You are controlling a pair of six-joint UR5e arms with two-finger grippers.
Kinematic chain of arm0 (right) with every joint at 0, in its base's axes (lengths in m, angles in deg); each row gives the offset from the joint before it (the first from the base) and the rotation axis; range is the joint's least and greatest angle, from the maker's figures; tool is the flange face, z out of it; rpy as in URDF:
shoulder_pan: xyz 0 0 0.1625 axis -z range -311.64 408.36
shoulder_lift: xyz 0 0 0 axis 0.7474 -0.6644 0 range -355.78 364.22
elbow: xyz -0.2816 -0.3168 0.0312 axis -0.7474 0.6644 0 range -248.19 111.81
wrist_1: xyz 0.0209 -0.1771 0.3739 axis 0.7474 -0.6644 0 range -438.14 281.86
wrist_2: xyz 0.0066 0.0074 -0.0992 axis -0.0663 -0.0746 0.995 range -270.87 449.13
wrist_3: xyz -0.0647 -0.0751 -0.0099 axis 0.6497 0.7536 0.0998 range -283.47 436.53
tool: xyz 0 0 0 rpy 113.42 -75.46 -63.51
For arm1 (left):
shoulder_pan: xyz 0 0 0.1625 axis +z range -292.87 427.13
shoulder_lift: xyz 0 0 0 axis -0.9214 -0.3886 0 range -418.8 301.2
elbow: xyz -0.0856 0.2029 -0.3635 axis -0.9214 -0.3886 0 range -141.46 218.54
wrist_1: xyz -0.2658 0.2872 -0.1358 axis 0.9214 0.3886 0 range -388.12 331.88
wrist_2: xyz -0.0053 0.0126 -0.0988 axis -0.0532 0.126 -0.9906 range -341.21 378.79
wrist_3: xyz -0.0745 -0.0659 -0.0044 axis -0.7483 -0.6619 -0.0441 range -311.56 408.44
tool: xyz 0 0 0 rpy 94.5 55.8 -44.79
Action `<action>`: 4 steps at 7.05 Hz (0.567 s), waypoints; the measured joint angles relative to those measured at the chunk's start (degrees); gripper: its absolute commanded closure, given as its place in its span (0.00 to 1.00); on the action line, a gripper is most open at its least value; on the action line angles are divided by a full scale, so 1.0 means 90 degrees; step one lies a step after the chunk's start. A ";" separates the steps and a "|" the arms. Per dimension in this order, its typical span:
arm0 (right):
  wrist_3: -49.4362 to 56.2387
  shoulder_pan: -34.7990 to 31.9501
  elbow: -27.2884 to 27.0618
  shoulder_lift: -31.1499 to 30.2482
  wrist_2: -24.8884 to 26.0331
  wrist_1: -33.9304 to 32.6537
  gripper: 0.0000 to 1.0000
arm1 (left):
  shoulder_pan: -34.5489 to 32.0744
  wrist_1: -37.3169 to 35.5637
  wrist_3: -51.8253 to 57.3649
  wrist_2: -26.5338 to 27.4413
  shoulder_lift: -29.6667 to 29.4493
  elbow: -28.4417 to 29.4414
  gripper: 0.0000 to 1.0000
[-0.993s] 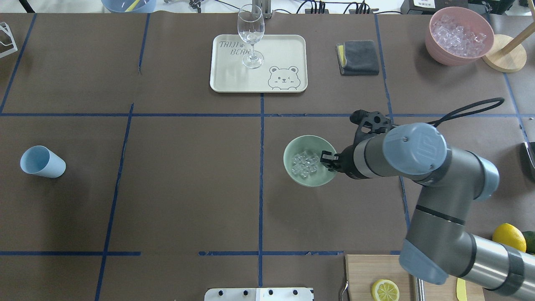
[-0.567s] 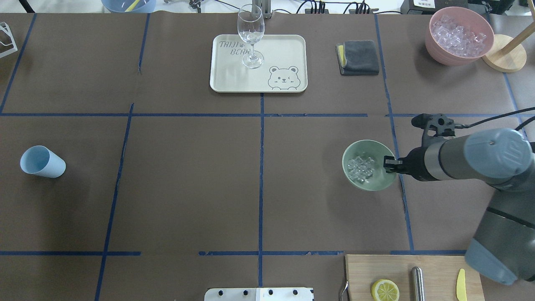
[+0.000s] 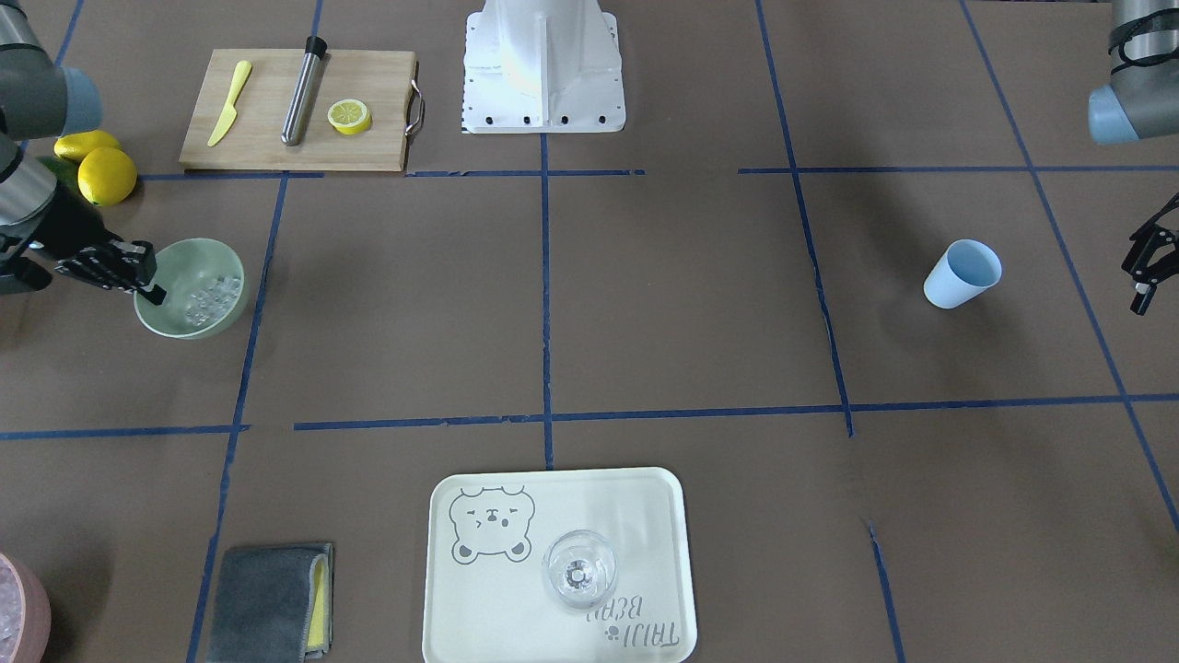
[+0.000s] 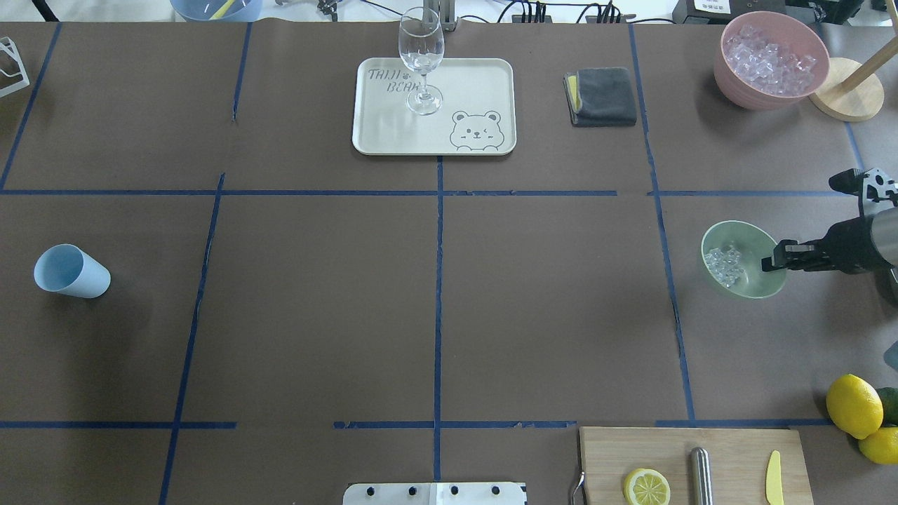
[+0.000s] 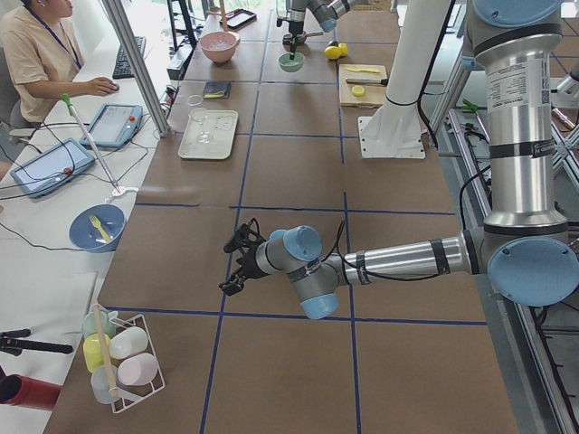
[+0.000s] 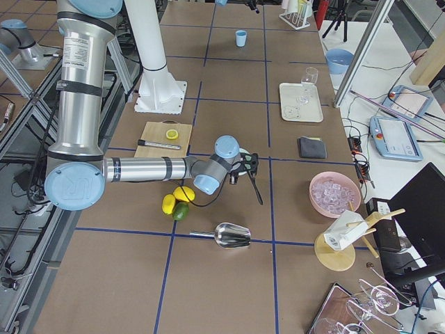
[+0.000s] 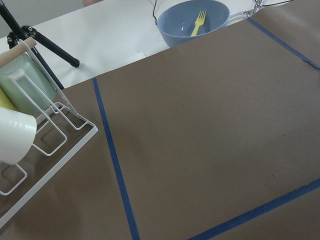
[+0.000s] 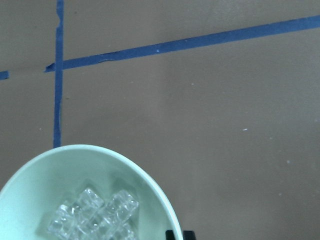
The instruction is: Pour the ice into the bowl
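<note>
Right end effector (image 4: pixel 772 257): clenched on the rim of the bowl (image 4: pixel 744 240), gripping the side that faces the counter's right end. Can't tell if the bowl sits on the counter (image 4: pixel 316 315) or hangs just above it.

Bowl is right of centre, about midway between the robot-side and operator-side edges. The ice (image 4: pixel 724 265) is inside it, heaped against the wall opposite the grip.

Left end effector (image 3: pixel 1140 276): well above the counter's left end, holding nothing. The jaws are wide open.

Open room: from the bowl toward the left end the whole middle of the counter is bare, and the light blue cup (image 4: pixel 70 271) near the left end is the only thing in that lane. There is plenty of room between the bowl and the right end.

Around the bowl:
- lemons (image 4: pixel 854 405) toward the robot-side right corner, near but apart
- cutting board (image 4: pixel 610 449) on the robot-side edge, carrying a lemon half (image 4: pixel 646 486)
- metal scoop (image 6: pixel 233 235) lying toward the right end, past the lemons
- pink tub (image 4: pixel 744 91) of ice toward the operator-side right corner, with a round wooden stand (image 4: pixel 852 98) just beside it
- grey cloth (image 4: pixel 603 96) along the operator-side edge
- tray (image 4: pixel 484 77) mid-edge, with a wine glass (image 4: pixel 421 49) upright on it
</note>
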 measured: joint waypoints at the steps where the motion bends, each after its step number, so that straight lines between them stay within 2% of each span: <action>1: 0.0182 -0.0142 0.0099 -0.0087 -0.0134 0.0048 1.00 | 0.0000 0.0004 -0.0009 0.0002 0.0026 -0.0034 0.00; 4: 0.0392 -0.0190 0.0227 -0.0209 -0.0110 0.0066 1.00 | 0.0000 0.0006 -0.0016 0.0000 0.0031 -0.0056 0.00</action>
